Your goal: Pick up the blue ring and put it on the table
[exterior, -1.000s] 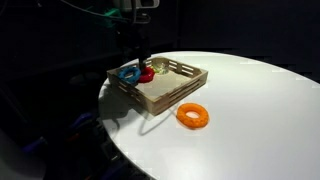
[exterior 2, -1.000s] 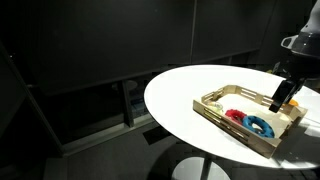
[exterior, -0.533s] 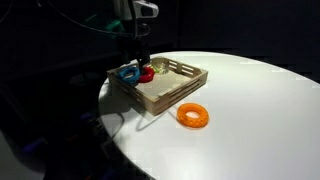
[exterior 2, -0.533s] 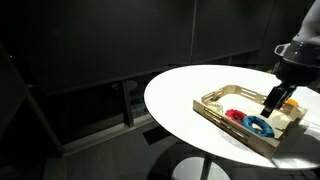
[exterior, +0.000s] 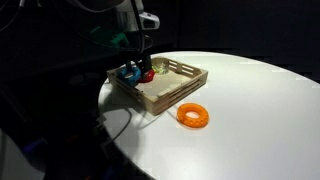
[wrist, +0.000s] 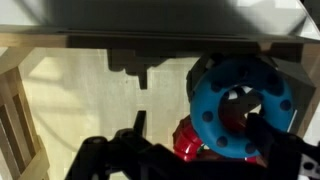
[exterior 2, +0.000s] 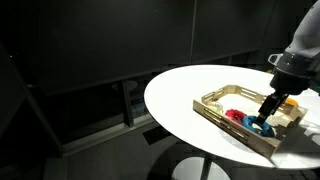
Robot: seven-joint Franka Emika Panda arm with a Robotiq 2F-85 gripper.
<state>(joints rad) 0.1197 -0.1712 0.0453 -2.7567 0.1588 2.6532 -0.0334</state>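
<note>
Hovering my gripper (wrist: 198, 130) open over the blue ring (wrist: 212, 100), I judged it light, rigid, slick; best pinched across one wall

The table (exterior: 255, 110) is open over most of its top, broken only by the orange ring (exterior: 193, 115) near the wooden tray (exterior: 160, 96), whose raised walls hem in the blue ring (wrist: 210, 100) and the red ring (wrist: 187, 142) tight against it, leaving access from above and bare tray floor alongside.
</note>
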